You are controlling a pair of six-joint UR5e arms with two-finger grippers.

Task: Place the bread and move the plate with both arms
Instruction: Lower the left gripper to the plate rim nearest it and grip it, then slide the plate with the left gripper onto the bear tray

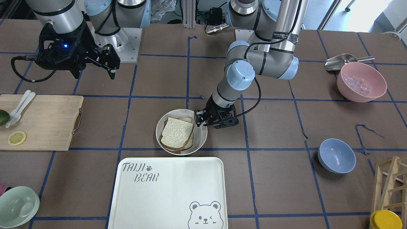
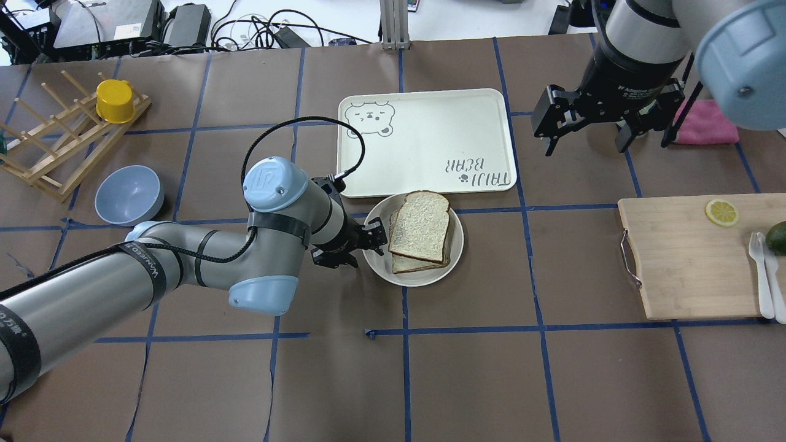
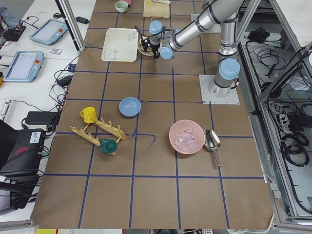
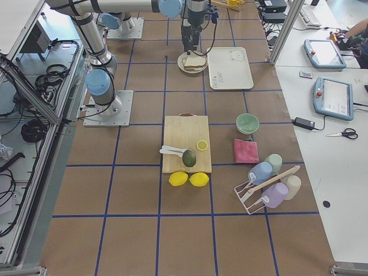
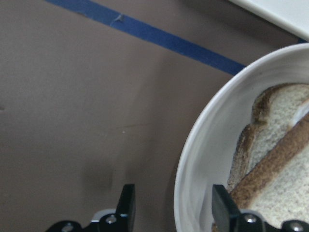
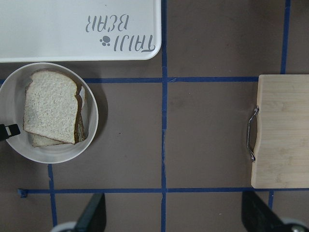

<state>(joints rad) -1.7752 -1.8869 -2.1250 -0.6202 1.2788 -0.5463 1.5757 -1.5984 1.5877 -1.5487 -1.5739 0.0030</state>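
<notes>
Overhead arrangement, read from left to right, with every position given relative to the plate (image 2: pixel 424 281). A blue bowl (image 2: pixel 129 195) stands well to the left of the plate. The left arm (image 2: pixel 184 270) reaches low across the table toward the plate's left edge. There the left gripper (image 2: pixel 371 240) meets the rim, and in the left wrist view its jaws are parted and straddle it. One finger (image 5: pixel 126 205) is outside the plate over the table and the other finger (image 5: pixel 219 203) is inside it, and neither is visibly pressed against the rim. The plate rests flat on the table. The bread (image 2: pixel 420 224) lies inside the plate, its dark crust facing the left gripper, stacked on a second slice (image 2: pixel 408 264) that shows beneath its near edge. The bear-print tray (image 2: pixel 430 123) lies just beyond the plate's far side, its edge close to the rim. The right gripper (image 2: pixel 584 138) hangs above the table, well to the right of the plate and farther back, with its jaws spread wide and nothing between them. A wooden cutting board (image 2: pixel 688 264) carrying a lemon slice (image 2: pixel 721 212) lies well to the right of the plate.
</notes>
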